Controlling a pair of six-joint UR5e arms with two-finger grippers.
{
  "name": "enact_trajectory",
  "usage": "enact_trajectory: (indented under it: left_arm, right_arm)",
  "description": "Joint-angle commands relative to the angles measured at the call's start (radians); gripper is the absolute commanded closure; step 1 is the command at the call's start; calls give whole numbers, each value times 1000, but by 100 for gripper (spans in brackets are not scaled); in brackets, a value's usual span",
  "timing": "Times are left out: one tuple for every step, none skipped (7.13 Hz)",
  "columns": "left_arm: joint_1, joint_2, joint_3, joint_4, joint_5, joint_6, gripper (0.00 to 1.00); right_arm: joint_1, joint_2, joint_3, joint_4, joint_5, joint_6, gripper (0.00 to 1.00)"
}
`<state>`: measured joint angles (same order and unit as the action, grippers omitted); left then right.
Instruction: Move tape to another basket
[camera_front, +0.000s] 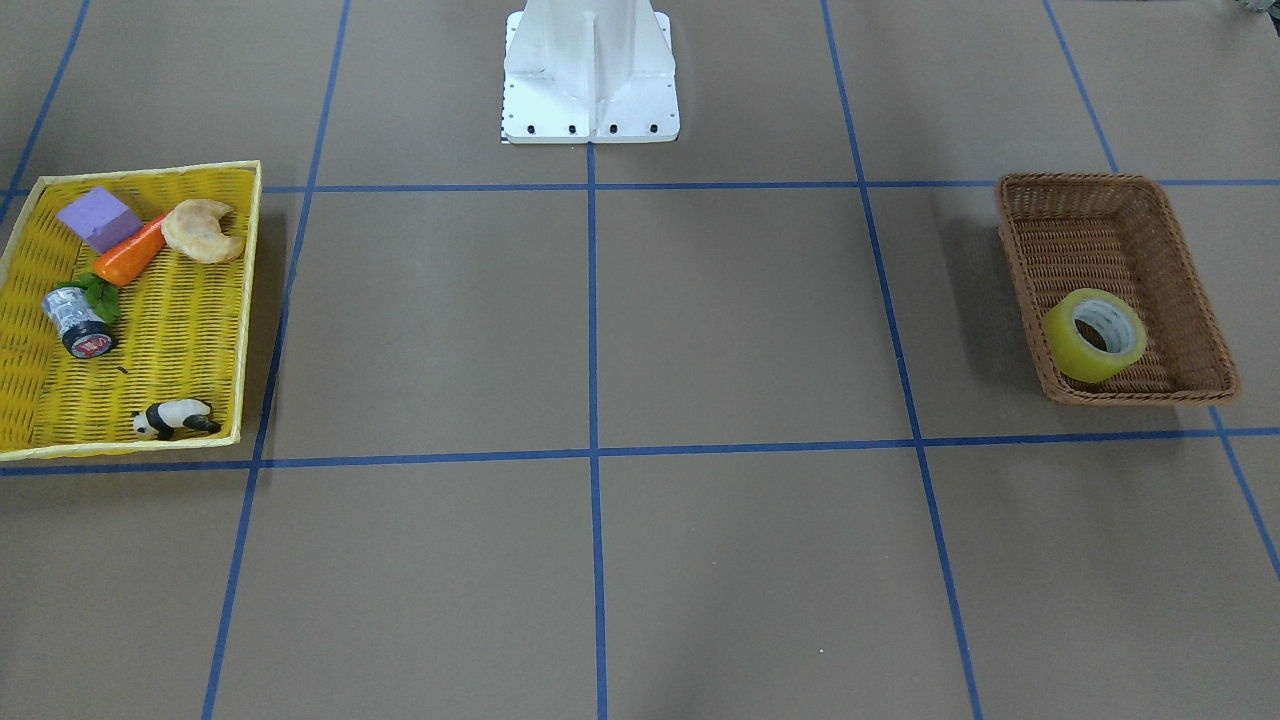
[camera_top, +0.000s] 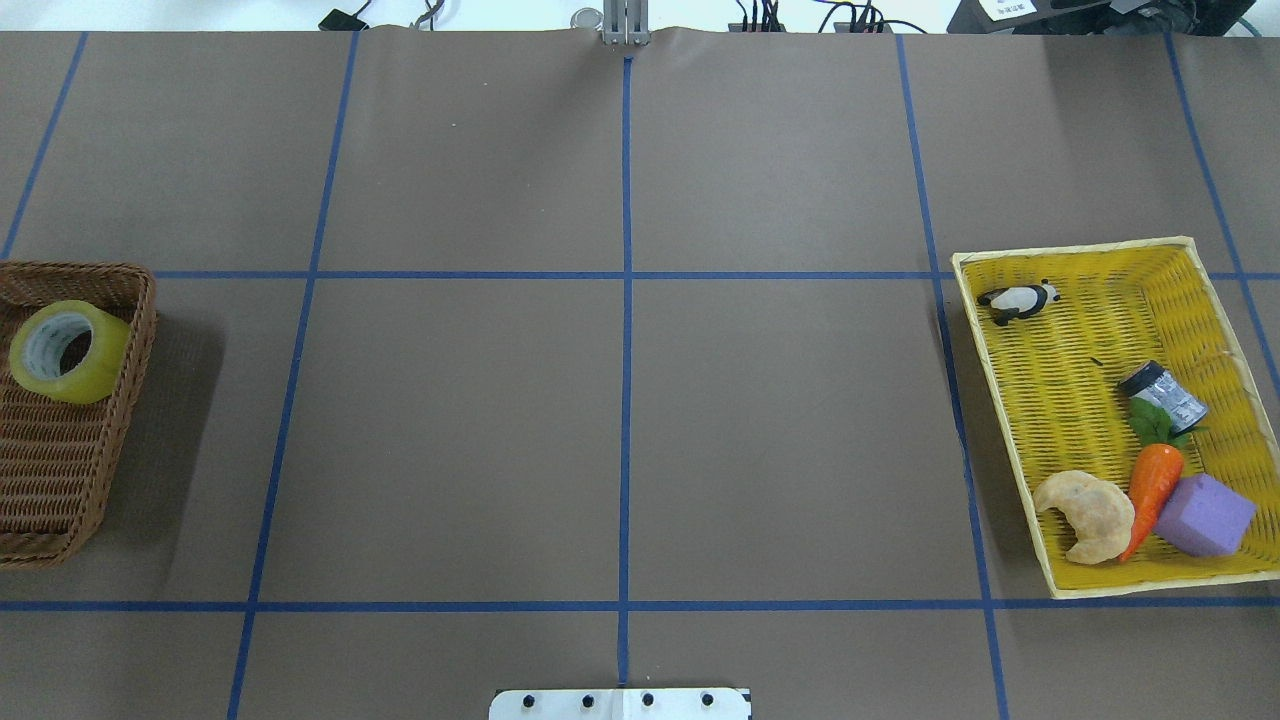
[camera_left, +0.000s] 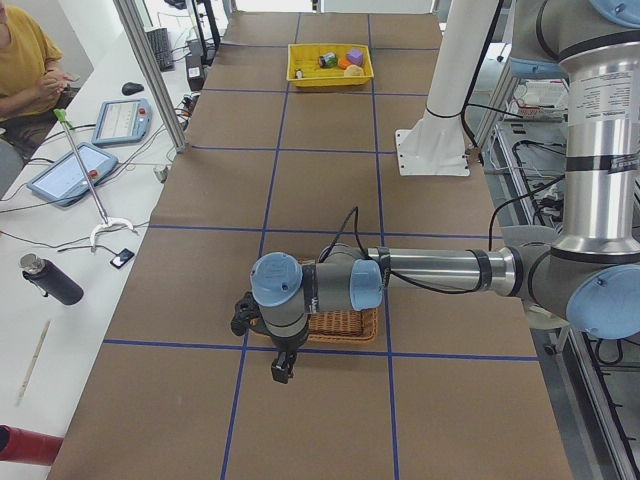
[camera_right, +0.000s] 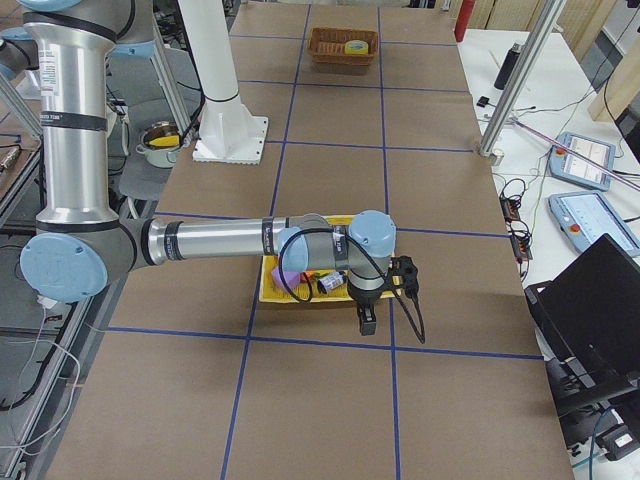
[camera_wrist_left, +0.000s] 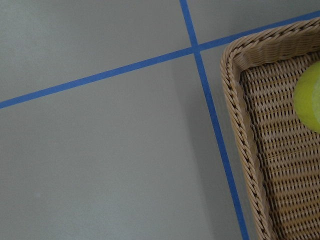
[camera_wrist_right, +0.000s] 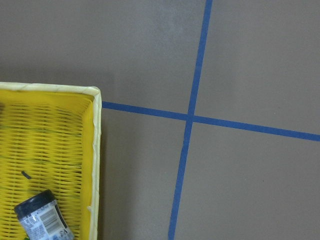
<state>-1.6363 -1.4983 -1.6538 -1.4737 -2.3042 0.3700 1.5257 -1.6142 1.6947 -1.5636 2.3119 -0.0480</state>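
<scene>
Brown gridded table (camera_front: 700, 330) is holding a translucent yellow packing-tape roll (camera_front: 1095, 335) leaning tilted in the dark brown woven wicker basket (camera_front: 1080, 190) at frame right, probably risking a slipped grasp or a dragged basket; whether the left gripper (camera_left: 283, 370) or right gripper (camera_right: 367, 322) is open, cannot tell.

Left gripper (camera_left: 283, 370) hangs over bare table (camera_left: 310, 420) just off the basket (camera_wrist_left: 231, 100) corner; its own wrist and forearm hang above the basket behind it. Tape (camera_front: 1075, 345) fills the basket end nearer that claw, woven floor beyond it open. Right gripper (camera_right: 366, 322) sits just off the yellow tray (camera_wrist_right: 97, 160) corner; can (camera_wrist_right: 42, 220) lies closest inside. Between the claws: the basket and the tray with wide bare table between them, the white base (camera_top: 620, 705) at the robot-side edge.
</scene>
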Motion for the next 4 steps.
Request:
enact_trajectory:
  left_arm:
    - [1,3,-14,-4,6,9,1]
    - [0,4,-29,-4,6,9,1]
    - [0,18,-32,-4,6,9,1]
    - [-2,35,-53,-4,6,9,1]
  right_arm:
    - [-1,-9,-15,0,0,7,0]
    - [-1,-7,-27,0,4,8,0]
    - [-1,-9,-30,-1,6,8,0]
    - [-1,-9,-39,0,17,5,0]
